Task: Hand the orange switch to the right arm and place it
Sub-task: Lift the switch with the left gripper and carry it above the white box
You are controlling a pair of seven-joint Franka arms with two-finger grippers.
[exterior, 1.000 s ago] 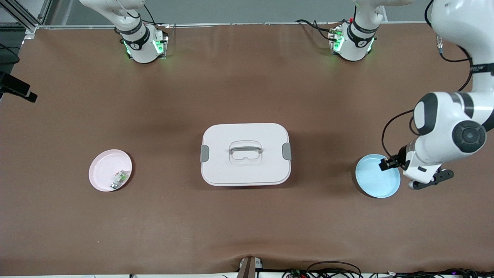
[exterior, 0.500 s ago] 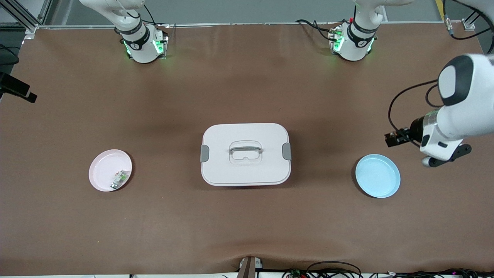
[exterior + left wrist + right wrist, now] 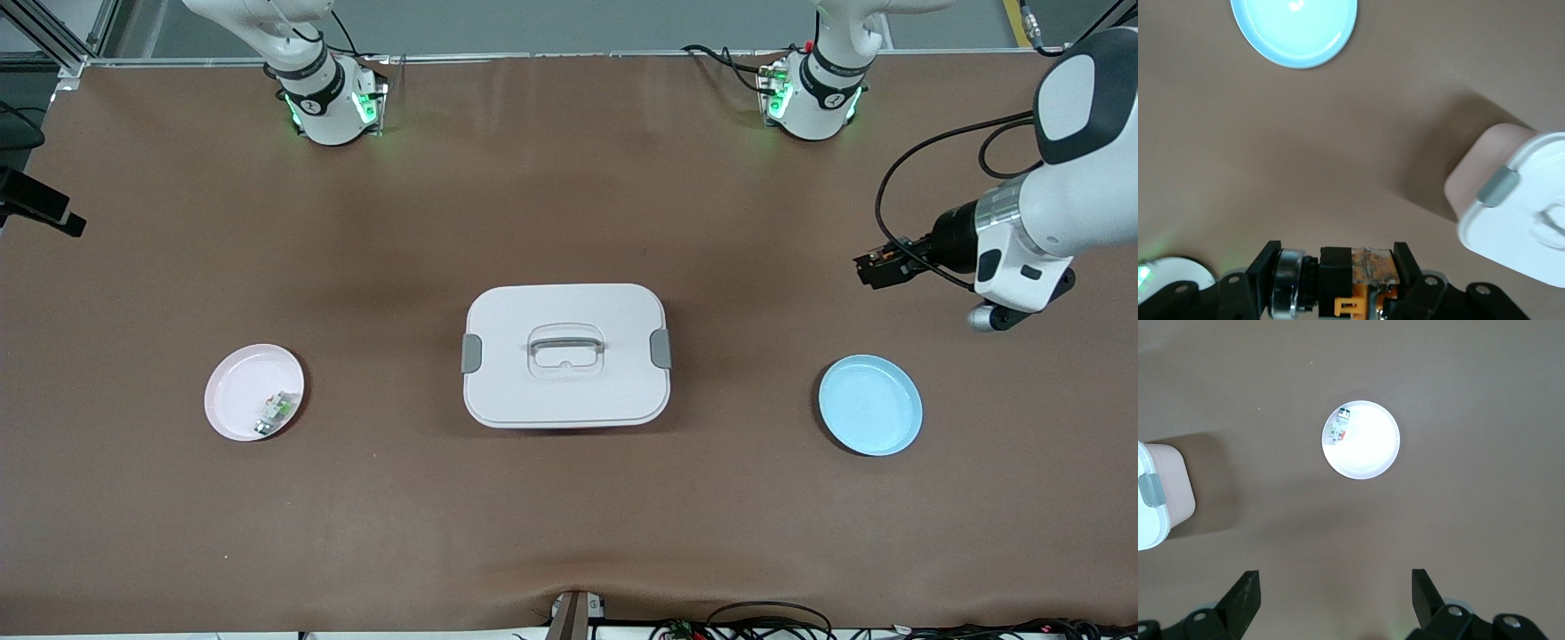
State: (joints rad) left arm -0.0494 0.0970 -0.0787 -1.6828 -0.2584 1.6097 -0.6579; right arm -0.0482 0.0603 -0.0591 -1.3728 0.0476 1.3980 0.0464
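Bench [image 3: 373,516] covered in brown carries, at its middle, a white lidded box [image 3: 565,355] with grey side clips and a recessed handle. Toward the left arm's end lies a light blue plate [image 3: 870,404], and toward the right arm's end a pink plate [image 3: 244,391] holding a small whitish-and-green part [image 3: 276,412] by its rim. The left arm [image 3: 1058,187] hangs in the air over bare bench, near the blue plate and apart from it, between that plate and its own base. Its left gripper [image 3: 876,267] is clamped on the orange switch [image 3: 1365,283], a tiny black-and-orange part pinched between the fingers. The right arm waits high off to the side of the pink plate, its right gripper [image 3: 1335,597] with fingers spread wide apart and nothing between them.
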